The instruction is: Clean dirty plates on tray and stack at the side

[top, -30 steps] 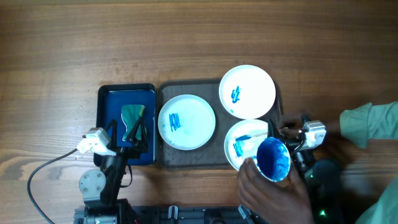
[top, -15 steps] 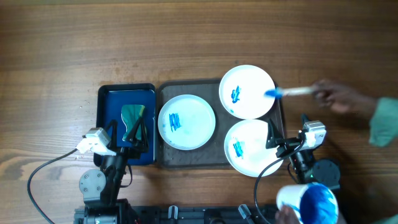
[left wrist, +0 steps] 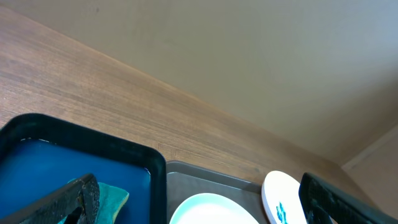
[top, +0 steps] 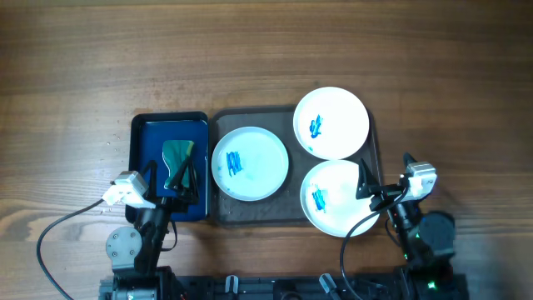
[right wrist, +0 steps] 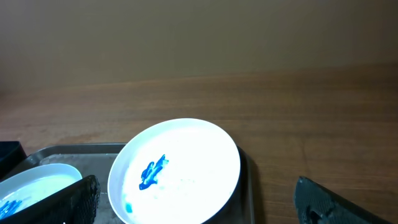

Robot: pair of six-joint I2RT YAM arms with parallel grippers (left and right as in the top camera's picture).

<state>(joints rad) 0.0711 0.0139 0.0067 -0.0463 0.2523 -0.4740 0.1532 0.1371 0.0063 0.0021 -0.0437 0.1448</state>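
Left hand [top: 176, 183], overhead view: fingers spread in a V, nothing held, above the blue tray [top: 169, 119] and a green sponge [top: 177, 154]. The grey tray [top: 254, 218] lies just right of the blue one on the desk [top: 266, 50]. It carries the left plate [top: 258, 171], the far plate [top: 337, 112] and the near plate [top: 337, 208], each with a blue smear. The left plate is nearest the left hand, apart from it. Right hand [top: 383, 177]: fingers apart, empty, at the grey tray's right edge, one finger over the near plate's rim.

Left wrist view: fingers [left wrist: 78, 198] wide apart, nothing between. Blue tray [left wrist: 81, 155] and sponge [left wrist: 115, 196] below left; left plate [left wrist: 211, 210] ahead, far plate [left wrist: 280, 199] to its right.

Right wrist view: fingers [right wrist: 323, 202] wide apart, empty. Far plate [right wrist: 186, 155] ahead between them, not touching; left plate [right wrist: 37, 183] at lower left.
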